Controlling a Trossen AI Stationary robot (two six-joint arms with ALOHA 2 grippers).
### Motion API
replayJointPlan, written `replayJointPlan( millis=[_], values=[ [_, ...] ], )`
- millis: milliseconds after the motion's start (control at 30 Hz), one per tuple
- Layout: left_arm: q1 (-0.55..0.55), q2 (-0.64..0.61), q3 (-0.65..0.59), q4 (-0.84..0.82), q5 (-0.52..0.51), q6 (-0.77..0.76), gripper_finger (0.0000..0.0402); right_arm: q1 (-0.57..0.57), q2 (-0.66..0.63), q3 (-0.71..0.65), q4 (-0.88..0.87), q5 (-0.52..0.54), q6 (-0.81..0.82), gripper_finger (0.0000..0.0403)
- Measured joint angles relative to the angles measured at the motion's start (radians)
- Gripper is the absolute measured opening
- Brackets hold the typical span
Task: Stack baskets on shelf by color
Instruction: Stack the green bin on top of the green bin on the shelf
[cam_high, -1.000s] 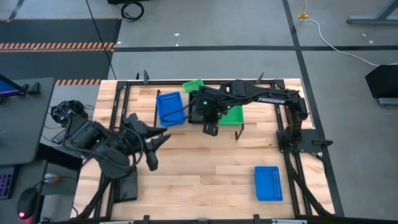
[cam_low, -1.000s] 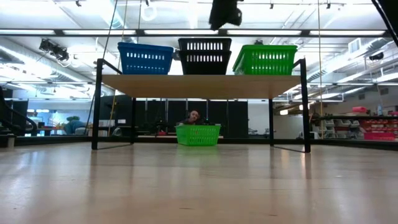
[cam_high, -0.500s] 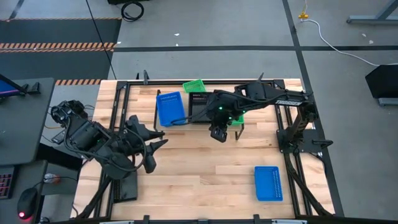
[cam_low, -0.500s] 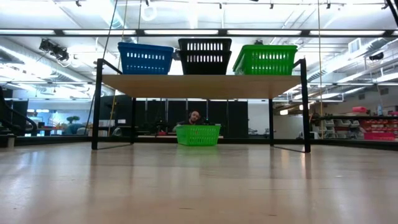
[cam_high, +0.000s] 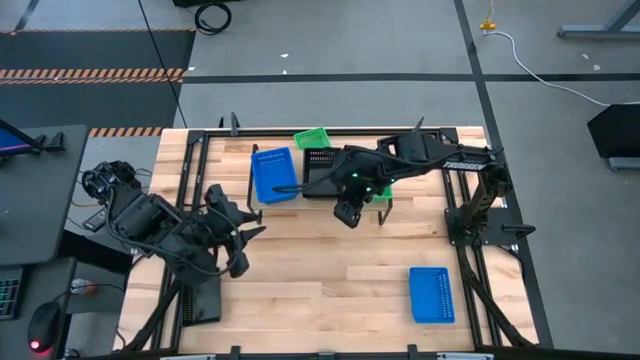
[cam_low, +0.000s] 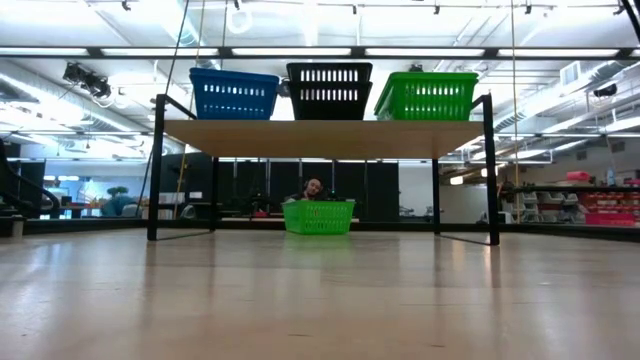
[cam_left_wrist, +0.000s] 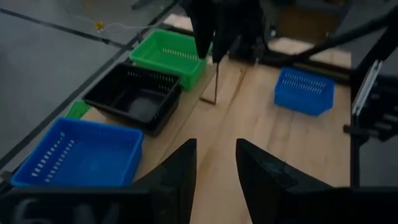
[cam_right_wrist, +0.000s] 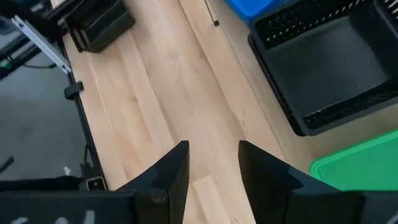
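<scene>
The right gripper (cam_high: 345, 214) hangs at the shelf's (cam_low: 320, 136) front edge, fingers (cam_right_wrist: 168, 174) apart and empty. Just behind it on the shelf sit the black baskets (cam_high: 320, 170), with a blue basket (cam_high: 272, 173) to one side and a green basket (cam_low: 427, 96) on the other, partly under the arm. A second green basket (cam_high: 311, 138) lies beyond the shelf; a second blue basket (cam_high: 431, 294) lies well apart, toward the near edge. The left gripper (cam_high: 238, 244) moves slowly near the shelf's front-left corner, fingers (cam_left_wrist: 180, 174) parted, holding nothing.
</scene>
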Motion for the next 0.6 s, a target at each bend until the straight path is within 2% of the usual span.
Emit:
replayJointPlan(
  millis=[300, 433, 600],
  values=[
    [0.035, -0.016, 0.000, -0.076, 0.014, 0.005, 0.0118, -0.055, -0.007, 0.000, 0.071, -0.024, 0.016, 0.0144],
    [0.118, -0.051, 0.000, -0.078, 0.011, 0.039, 0.0118, -0.124, -0.011, 0.030, 0.098, -0.042, -0.051, 0.0144],
    [0.278, -0.115, 0.000, -0.066, 0.014, 0.062, 0.0118, -0.251, -0.011, 0.072, 0.100, -0.045, -0.132, 0.0144]
  ],
)
